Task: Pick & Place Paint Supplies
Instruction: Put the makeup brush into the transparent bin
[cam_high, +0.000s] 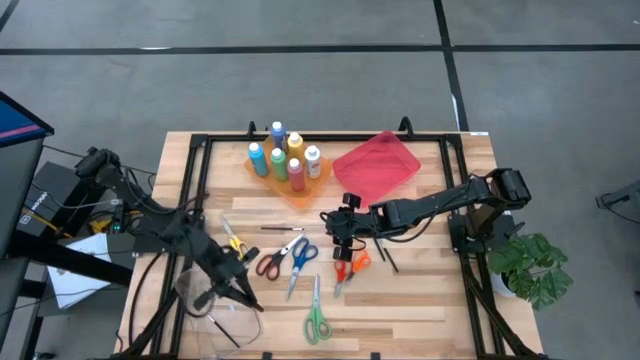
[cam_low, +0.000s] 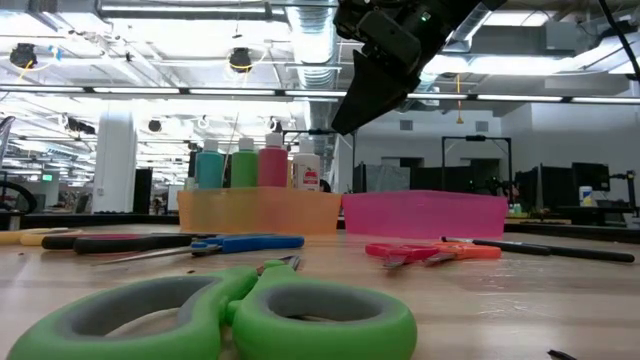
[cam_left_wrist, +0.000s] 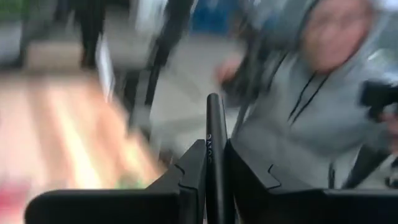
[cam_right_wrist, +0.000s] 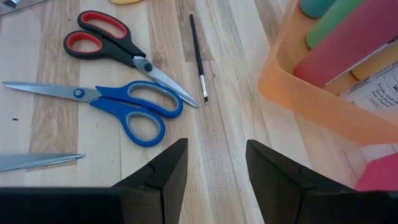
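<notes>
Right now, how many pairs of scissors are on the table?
6: yellow scissors beside the left arm, red scissors and blue scissors mid-table, another red pair and orange scissors under the right arm, green scissors near the front edge. The arms may hide more.

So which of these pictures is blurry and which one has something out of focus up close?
Left wrist view: background smeared by motion blur, only the left claw and its dark brush sharp. Low view: the nearest green scissors look soft. Right wrist view: crisp.
</notes>
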